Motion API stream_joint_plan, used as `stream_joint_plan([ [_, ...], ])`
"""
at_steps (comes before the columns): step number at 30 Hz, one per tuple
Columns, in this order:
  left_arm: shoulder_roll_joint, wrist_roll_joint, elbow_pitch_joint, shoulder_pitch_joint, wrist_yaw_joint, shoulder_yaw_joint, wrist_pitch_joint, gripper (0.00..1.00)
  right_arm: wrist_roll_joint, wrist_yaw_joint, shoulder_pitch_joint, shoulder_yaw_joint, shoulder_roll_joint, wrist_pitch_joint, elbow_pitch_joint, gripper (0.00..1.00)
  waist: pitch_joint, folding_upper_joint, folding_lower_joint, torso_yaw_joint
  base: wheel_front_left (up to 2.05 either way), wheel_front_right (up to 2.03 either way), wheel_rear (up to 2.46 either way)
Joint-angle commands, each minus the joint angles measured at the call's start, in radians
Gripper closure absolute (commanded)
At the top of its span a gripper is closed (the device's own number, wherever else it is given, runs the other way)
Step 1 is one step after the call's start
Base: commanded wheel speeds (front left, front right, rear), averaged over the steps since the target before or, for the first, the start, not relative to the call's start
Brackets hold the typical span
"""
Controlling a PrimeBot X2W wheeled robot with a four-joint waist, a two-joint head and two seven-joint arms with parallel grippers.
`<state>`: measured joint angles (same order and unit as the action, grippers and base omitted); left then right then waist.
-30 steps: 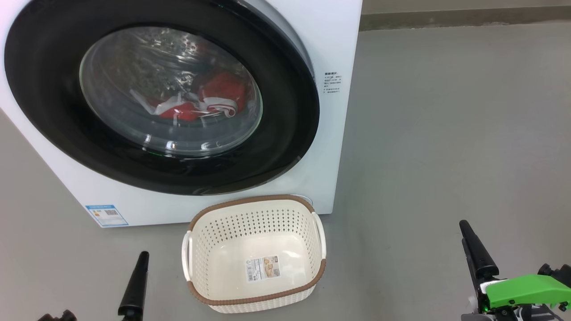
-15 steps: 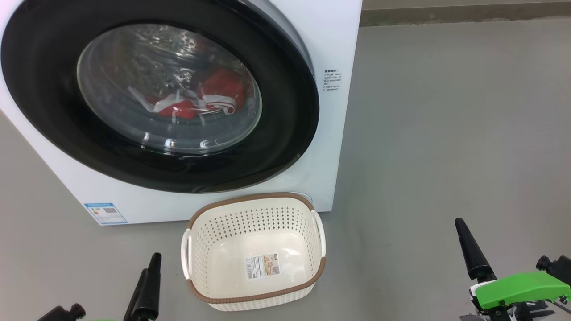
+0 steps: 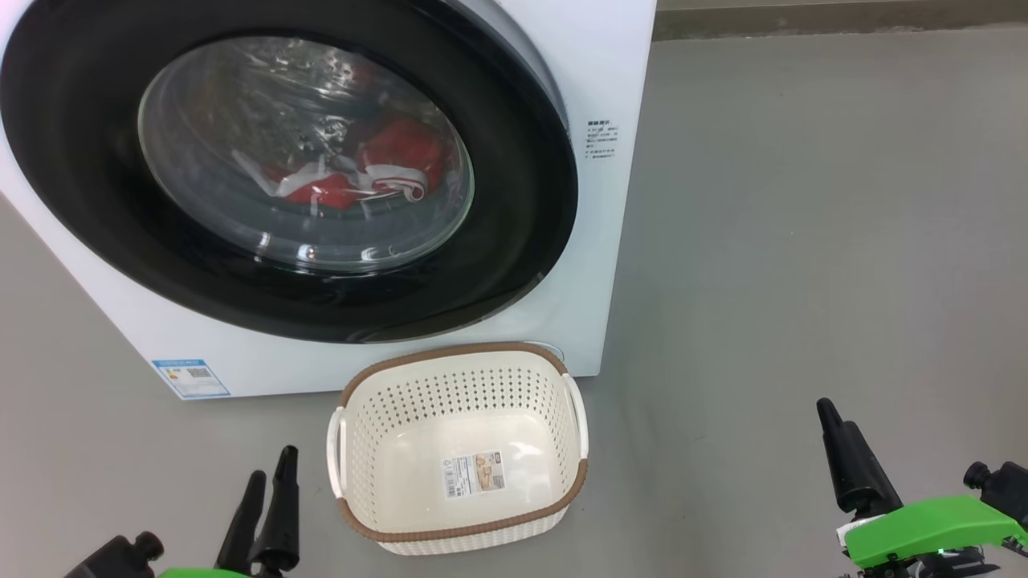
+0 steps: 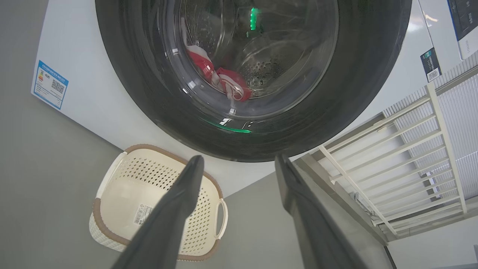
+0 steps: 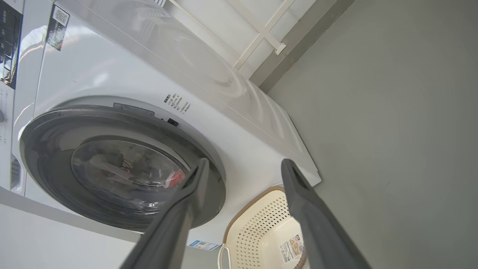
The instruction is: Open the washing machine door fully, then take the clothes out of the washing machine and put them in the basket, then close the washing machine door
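Observation:
The white washing machine [image 3: 598, 72] stands ahead, and its black-rimmed door [image 3: 522, 201] covers the mouth. Along the door's right edge a thin pale strip shows behind it. Red and white clothes [image 3: 393, 156] lie in the drum behind the glass. On the floor against the machine's front is the cream basket [image 3: 450, 355], with nothing but its paper label inside. My left gripper [image 3: 271, 470] hovers open to the basket's left, holding nothing. My right gripper [image 3: 831, 413] is open far to its right. In the wrist views, the left gripper [image 4: 239, 160] and right gripper [image 5: 245, 162] both stand open, pointing at the door [image 4: 149, 97] [image 5: 48, 157].
A small blue label [image 3: 190, 377] sits low on the machine's front. Bare grey floor [image 3: 803, 241] spreads to the right, up to a wall base strip [image 3: 803, 20]. A white slatted railing [image 4: 410, 149] stands beside the machine.
My left gripper has risen further into view and its second finger now shows apart from the first. The right gripper has turned slightly in place. The camera has tilted a little.

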<state>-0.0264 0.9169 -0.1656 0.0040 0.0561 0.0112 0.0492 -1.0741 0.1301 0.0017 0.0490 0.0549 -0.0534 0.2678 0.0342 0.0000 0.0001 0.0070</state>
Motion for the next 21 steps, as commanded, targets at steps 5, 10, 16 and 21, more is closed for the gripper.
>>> stream_joint_plan([
  [5, -0.017, -0.087, 0.045, -0.001, -0.016, 0.008, 0.026, 0.00, 0.071, 0.000, -0.010, -0.024, 0.022, -0.023, -0.027, 0.00, 0.003, 0.0000, -0.0001, 0.002, 0.00, 0.00, 0.00],
  [10, -0.018, -0.154, 0.055, 0.003, -0.027, 0.004, 0.041, 0.00, 0.120, 0.000, -0.009, -0.041, 0.030, -0.038, -0.015, 0.00, 0.006, 0.0000, -0.0001, 0.004, 0.00, 0.00, 0.00],
  [16, -0.018, -0.233, 0.065, 0.008, -0.039, 0.000, 0.059, 0.00, 0.176, 0.000, -0.009, -0.053, 0.036, -0.056, -0.012, 0.00, 0.010, 0.0000, -0.0001, 0.005, 0.00, 0.00, 0.00],
  [21, -0.019, -0.297, 0.074, 0.011, -0.046, -0.004, 0.074, 0.00, 0.221, 0.000, -0.008, -0.061, 0.040, -0.071, -0.012, 0.00, 0.014, 0.0000, -0.0001, 0.006, 0.00, 0.00, 0.00],
])
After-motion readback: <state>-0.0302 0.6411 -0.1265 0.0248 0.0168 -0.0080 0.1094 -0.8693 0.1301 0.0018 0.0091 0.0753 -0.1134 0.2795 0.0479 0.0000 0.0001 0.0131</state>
